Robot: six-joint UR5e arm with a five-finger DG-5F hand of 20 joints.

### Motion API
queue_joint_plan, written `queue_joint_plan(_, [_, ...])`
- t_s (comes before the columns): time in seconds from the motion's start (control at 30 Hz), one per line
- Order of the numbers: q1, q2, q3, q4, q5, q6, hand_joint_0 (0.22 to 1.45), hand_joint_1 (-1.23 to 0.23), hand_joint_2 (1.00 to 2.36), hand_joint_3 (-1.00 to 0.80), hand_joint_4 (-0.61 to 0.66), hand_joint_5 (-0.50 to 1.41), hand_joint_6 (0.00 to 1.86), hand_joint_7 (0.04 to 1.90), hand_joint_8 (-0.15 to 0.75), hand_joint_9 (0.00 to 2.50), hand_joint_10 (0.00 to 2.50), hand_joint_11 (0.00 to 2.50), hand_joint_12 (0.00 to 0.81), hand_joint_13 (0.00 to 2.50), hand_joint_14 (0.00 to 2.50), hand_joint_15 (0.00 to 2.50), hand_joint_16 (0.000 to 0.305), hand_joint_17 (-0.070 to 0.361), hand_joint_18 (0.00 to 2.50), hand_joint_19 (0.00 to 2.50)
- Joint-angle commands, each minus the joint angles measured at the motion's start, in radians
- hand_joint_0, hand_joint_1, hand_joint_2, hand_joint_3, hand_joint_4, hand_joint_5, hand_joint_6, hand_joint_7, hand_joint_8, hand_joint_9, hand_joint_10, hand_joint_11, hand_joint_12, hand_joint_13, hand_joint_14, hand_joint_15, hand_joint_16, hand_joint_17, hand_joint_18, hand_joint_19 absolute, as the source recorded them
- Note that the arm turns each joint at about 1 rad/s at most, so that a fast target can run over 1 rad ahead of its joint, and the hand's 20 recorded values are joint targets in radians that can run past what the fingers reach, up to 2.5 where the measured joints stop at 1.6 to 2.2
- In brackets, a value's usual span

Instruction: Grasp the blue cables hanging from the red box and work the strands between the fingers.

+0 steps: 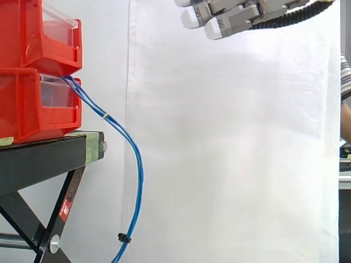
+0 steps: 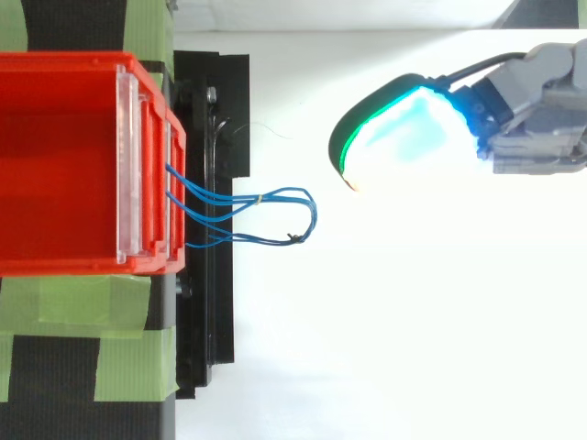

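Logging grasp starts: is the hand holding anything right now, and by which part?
Nothing is held. The hand hangs above and apart from the blue cables that hang from the red box, its fingers straight, touching no strand.

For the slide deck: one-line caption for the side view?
Open hand hovers high, clear of the blue cables hanging from the lower red bin on the black stand.

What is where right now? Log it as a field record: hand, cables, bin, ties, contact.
hand: up high, fingers straight, holding nothing
blue cables: hang from the lower red bin, down past the black stand
ties: white tie above, black tie near the bottom
contact: none; hand apart from the cables
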Motion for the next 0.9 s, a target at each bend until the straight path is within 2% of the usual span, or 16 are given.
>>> queue_joint_plan(0.0, [0.0,0.0,0.0,0.0,0.0,0.0,0.6,-0.23,1.0,-1.0,0.13,-0.5,0.0,0.67,0.314,0.0,0.0,0.15,0.378,0.0,0.0,0.17,0.085,0.192,0.0,0.05])
queue_joint_plan(0.87, [0.002,0.0,0.0,0.0,0.002,-0.002,0.61,-0.25,1.0,-1.0,0.13,-0.48,0.01,0.67,0.31,0.03,0.0,0.16,0.375,0.0,0.0,0.16,0.085,0.191,0.0,0.05])
